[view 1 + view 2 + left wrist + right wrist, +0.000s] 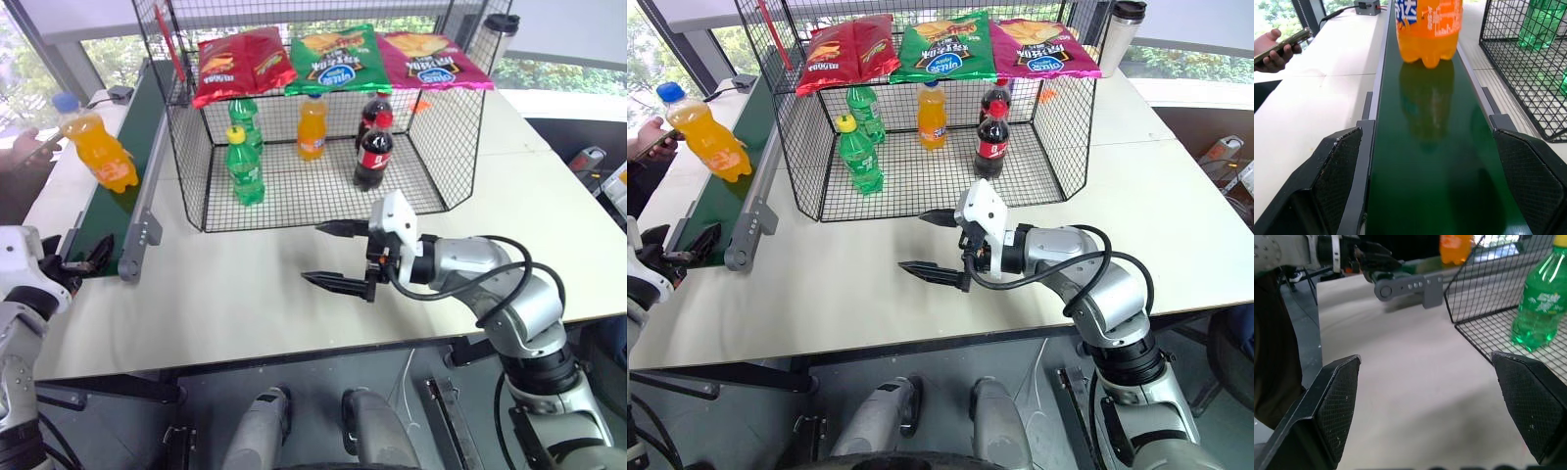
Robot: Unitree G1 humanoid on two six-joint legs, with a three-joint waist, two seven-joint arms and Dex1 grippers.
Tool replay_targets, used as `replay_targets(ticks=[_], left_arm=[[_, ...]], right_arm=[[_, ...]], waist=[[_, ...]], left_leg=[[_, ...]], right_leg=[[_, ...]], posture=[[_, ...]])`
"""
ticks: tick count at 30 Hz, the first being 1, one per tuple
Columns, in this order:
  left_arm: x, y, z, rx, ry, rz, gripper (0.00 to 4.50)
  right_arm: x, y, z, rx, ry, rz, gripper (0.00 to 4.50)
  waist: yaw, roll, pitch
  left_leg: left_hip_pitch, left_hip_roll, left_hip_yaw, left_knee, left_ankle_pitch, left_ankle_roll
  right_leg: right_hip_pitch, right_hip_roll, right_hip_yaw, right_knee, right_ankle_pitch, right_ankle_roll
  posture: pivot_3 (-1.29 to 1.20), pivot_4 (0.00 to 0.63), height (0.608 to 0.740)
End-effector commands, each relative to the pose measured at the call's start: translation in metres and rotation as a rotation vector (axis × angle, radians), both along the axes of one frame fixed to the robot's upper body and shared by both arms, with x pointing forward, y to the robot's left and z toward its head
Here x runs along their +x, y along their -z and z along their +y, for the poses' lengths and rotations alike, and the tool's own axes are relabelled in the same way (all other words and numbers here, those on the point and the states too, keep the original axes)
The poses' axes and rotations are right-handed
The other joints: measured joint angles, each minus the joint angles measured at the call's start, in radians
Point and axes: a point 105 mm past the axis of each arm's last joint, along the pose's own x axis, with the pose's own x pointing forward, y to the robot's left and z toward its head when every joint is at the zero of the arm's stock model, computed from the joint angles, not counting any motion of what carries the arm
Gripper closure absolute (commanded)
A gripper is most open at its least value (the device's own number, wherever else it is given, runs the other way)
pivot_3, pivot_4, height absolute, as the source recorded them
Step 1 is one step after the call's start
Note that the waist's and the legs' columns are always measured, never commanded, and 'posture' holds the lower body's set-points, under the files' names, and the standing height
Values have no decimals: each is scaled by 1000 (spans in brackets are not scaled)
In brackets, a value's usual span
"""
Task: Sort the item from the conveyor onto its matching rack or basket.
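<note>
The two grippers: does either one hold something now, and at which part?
Nothing is held. The left gripper is open at the conveyor's end, apart from the blue-capped orange soda bottle. The right gripper is open above the table.

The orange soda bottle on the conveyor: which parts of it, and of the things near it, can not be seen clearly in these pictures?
- Orange soda bottle, left wrist view: cap and upper body cut off by the picture's edge.
- Rear cola bottle, left eye view: partly hidden by the front cola bottle.
- Conveyor, eye views: near end hidden behind the left gripper.
- Phone in a person's hand: screen not visible.
</note>
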Motion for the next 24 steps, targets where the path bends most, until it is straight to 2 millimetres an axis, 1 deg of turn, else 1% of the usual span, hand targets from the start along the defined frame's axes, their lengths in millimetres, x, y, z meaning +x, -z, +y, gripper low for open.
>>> replay_targets(ticks=[1, 15, 18, 20, 22, 24], left_arm=[[1, -14, 2, 16, -7, -52, 0], [7, -16, -7, -2, 16, -68, 0], [9, -11, -10, 1, 24, -42, 0], [9, -7, -15, 12, 52, -33, 0], [8, -7, -22, -17, 102, -46, 0], [6, -9, -26, -46, 131, -63, 556]], right_arm=[[-2, -3, 1, 1, -5, -34, 100], [0, -3, 0, -3, 6, -35, 100], [0, -3, -1, -3, 8, -34, 100], [0, -3, -1, -3, 10, -33, 100], [0, -3, -1, -4, 12, -32, 100], [1, -3, -1, -4, 15, -32, 0]], waist=[[0, 0, 0], [0, 0, 0], [0, 0, 0], [0, 0, 0], [0, 0, 0], [1, 0, 0]], left_leg=[[0, 0, 0, 0, 0, 0], [0, 0, 0, 0, 0, 0], [0, 0, 0, 0, 0, 0], [0, 0, 0, 0, 0, 0], [0, 0, 0, 0, 0, 0], [0, 0, 0, 0, 0, 0]], right_leg=[[0, 0, 0, 0, 0, 0], [0, 0, 0, 0, 0, 0], [0, 0, 0, 0, 0, 0], [0, 0, 0, 0, 0, 0], [0, 0, 0, 0, 0, 0], [0, 0, 0, 0, 0, 0]], posture=[[0, 150, 739], [0, 150, 739], [0, 150, 739], [0, 150, 739], [0, 150, 739], [0, 150, 739]])
